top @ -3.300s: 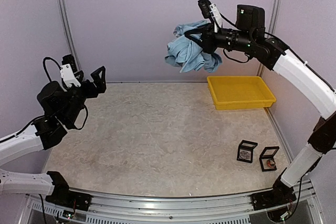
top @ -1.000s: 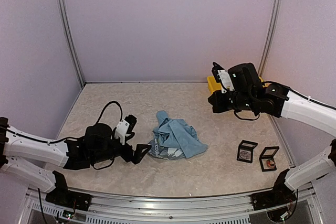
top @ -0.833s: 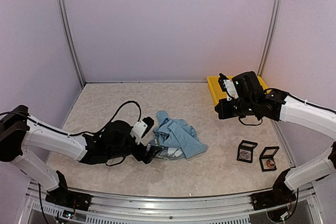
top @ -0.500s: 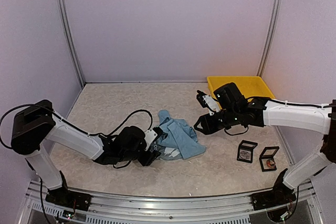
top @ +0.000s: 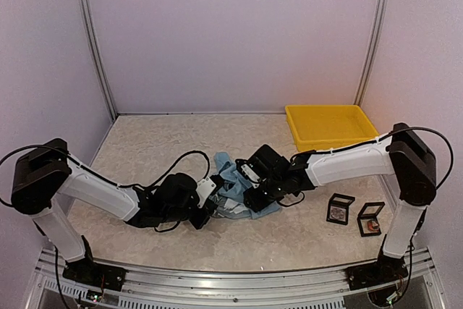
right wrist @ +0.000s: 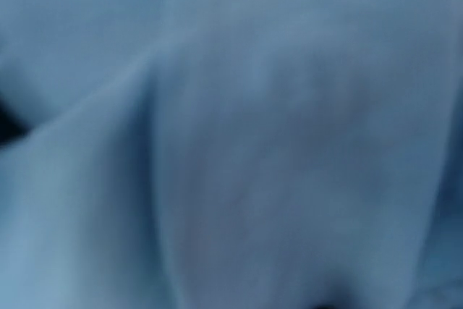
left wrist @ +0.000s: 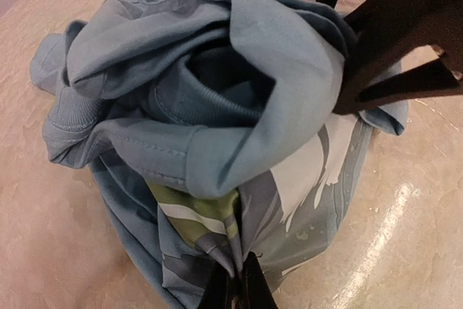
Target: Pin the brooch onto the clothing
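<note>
Your left gripper (left wrist: 235, 291) is clamped tight on the printed hem of the clothing (top: 230, 173), a crumpled blue T-shirt lying bunched mid-table (top: 166, 142) between both arms. Your right gripper (top: 255, 193) presses into the bundle's right side, jaws parted; whether it holds any cloth cannot be told.

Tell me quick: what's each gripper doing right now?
Left gripper: closed, pinching the printed edge of the T-shirt.
Right gripper: jaws apart, pressed against the T-shirt, gripping nothing that shows.
</note>
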Tool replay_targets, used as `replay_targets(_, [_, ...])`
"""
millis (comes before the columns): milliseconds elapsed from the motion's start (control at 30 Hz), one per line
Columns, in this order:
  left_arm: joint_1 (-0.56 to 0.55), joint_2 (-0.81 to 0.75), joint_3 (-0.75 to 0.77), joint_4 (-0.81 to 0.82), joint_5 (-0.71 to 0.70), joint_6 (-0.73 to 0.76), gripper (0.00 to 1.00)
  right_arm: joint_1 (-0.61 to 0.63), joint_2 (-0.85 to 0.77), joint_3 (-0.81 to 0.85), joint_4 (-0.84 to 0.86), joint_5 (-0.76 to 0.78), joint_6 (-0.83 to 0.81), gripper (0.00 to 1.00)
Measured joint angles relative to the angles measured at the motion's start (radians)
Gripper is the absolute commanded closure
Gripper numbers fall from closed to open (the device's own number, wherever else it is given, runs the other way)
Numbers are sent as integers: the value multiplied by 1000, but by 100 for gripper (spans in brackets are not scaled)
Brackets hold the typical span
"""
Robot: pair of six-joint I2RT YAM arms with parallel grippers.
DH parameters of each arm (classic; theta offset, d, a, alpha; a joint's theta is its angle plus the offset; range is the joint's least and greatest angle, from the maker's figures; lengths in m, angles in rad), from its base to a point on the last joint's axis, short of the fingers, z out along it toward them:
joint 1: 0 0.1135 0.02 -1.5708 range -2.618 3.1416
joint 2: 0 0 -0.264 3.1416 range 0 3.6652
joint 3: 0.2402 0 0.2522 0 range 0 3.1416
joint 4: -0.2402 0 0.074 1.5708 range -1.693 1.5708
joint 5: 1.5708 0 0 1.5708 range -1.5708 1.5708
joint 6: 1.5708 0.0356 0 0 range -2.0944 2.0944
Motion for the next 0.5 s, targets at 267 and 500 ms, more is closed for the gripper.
replay_targets(267, [-1, -123, -29, -39, -36, -14, 100, -7, 33, 118, -63, 160, 11, 100])
replay_targets(500, [-1, -377, 119, -261, -311, 95, 100, -37, -4, 401, -121, 146, -104, 100])
